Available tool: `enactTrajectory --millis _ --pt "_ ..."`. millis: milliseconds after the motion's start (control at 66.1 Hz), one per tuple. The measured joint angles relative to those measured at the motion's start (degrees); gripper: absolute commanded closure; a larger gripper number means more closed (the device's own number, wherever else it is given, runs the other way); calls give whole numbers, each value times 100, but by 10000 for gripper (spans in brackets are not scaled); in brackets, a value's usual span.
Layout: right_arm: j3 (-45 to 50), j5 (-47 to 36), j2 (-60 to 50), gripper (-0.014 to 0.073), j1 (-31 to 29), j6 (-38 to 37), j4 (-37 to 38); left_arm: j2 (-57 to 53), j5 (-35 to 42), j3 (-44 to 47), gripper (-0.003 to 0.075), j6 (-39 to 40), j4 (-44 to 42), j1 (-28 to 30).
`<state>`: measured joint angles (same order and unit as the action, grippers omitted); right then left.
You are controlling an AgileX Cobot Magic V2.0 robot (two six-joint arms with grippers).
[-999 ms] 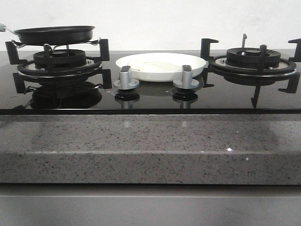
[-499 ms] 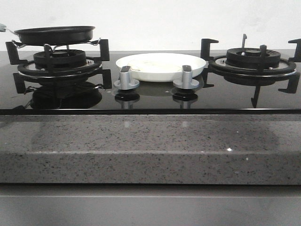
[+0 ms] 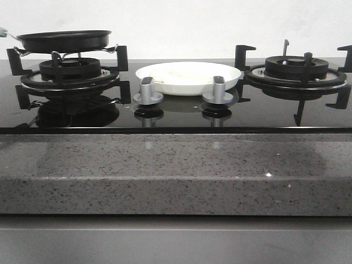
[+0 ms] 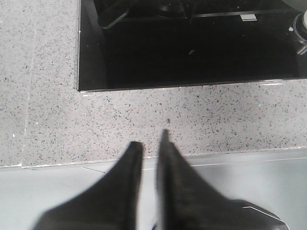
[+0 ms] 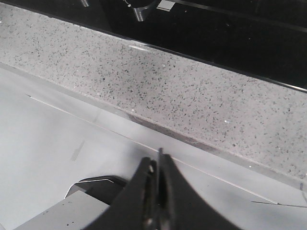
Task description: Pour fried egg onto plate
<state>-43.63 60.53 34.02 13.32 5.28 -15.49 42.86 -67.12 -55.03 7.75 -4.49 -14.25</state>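
Observation:
The white plate sits on the black glass hob between the two burners. A pale flat patch lies in it and looks like the fried egg's white; no yolk shows from this low angle. The black frying pan rests level on the left burner, and its inside is hidden. Neither gripper shows in the front view. My left gripper hangs over the granite counter's front edge with its jaws a narrow gap apart and nothing between them. My right gripper is shut and empty, low in front of the counter.
Two grey knobs stand just in front of the plate. The right burner has raised black grate prongs. The speckled granite counter runs along the hob's front. The pan's handle points off the left edge.

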Motion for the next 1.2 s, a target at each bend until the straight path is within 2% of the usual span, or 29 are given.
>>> enactTrajectory --millis 802,984,1196 --pt "9 12 0 661 0 26 0 -181 27 14 740 0 0 19" --pt "9 12 0 661 0 26 0 -1078 1081 748 740 -11 -42 525" --pt "9 12 0 661 0 26 0 -2666 3691 2908 740 -2 555 1053"
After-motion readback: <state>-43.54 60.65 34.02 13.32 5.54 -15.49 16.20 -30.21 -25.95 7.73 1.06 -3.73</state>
